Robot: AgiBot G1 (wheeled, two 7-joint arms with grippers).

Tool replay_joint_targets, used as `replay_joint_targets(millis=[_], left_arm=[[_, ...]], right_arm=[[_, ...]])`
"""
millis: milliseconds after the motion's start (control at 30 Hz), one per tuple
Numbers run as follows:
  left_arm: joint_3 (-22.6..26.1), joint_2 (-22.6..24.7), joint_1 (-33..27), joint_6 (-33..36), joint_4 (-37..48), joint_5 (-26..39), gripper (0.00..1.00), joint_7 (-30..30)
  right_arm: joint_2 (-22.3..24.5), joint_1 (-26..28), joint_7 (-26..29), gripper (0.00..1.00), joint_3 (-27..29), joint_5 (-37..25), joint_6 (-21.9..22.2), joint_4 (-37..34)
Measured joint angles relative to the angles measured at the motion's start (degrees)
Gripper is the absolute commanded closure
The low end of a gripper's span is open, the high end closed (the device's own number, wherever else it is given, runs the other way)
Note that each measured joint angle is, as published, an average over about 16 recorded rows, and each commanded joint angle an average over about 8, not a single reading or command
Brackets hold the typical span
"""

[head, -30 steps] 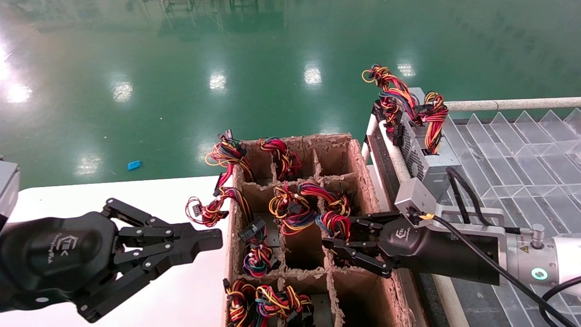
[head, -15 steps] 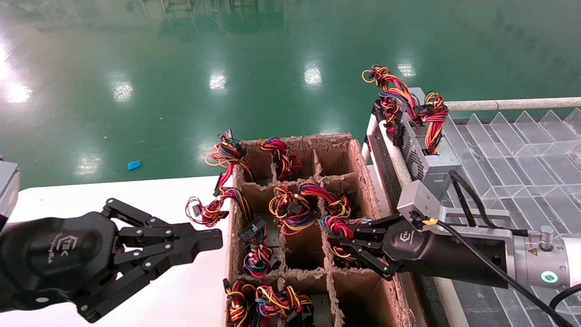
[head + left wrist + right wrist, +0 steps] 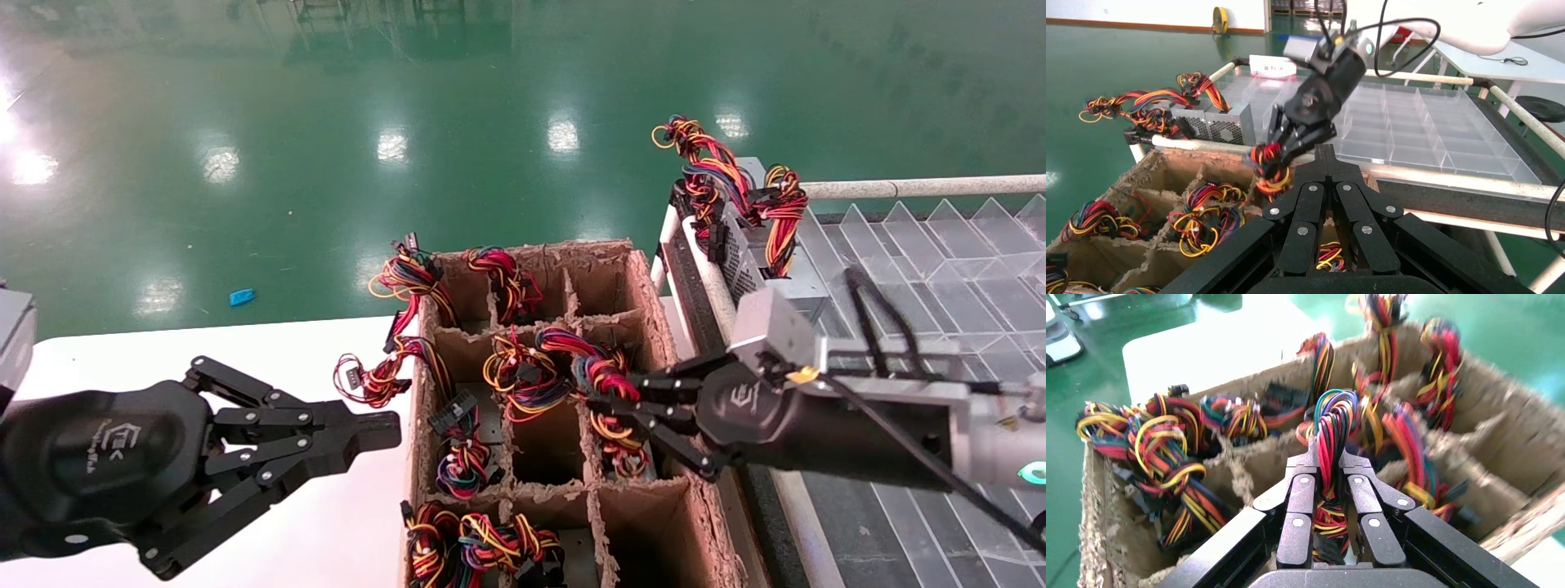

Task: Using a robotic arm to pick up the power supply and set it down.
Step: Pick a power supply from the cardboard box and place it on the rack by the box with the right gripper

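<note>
The right claw (image 3: 609, 404) is pinched tight on the wire bundle (image 3: 1332, 425) of the power supply (image 3: 617, 445), whose grey box sits hidden down in a pocket of the cardboard box (image 3: 654, 327) right under the claw. More bunches of wires poke out of the pockets just past and beside the claw, and behind its arm another grey box (image 3: 756, 261) with red and yellow wires lies on the clear tray (image 3: 940, 253). The left claw (image 3: 359, 437) is closed on nothing, well apart from the right claw, above the white table (image 3: 204, 351) on the far side of the cardboard box.
</note>
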Motion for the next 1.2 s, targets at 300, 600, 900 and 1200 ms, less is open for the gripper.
replay_joint_targets(millis=[300,600,900,1200], left_arm=[[0.0,0.0,0.0,0.0,0.0,0.0,1.0,0.0],[0.0,0.0,0.0,0.0,0.0,0.0,1.0,0.0],[0.0,0.0,0.0,0.0,0.0,0.0,1.0,0.0],[0.0,0.0,0.0,0.0,0.0,0.0,1.0,0.0]], right_arm=[[1.94,4.09,-1.29,1.0,2.32,0.74,-0.36,4.76],[2.83,10.3,-3.96,1.0,4.55,0.78,-1.23,6.62],[3.22,16.43,-6.22,1.0,6.24,0.15,-1.72,6.6],[3.23,21.4,-7.25,1.0,6.74,-1.82,-1.65,5.98]])
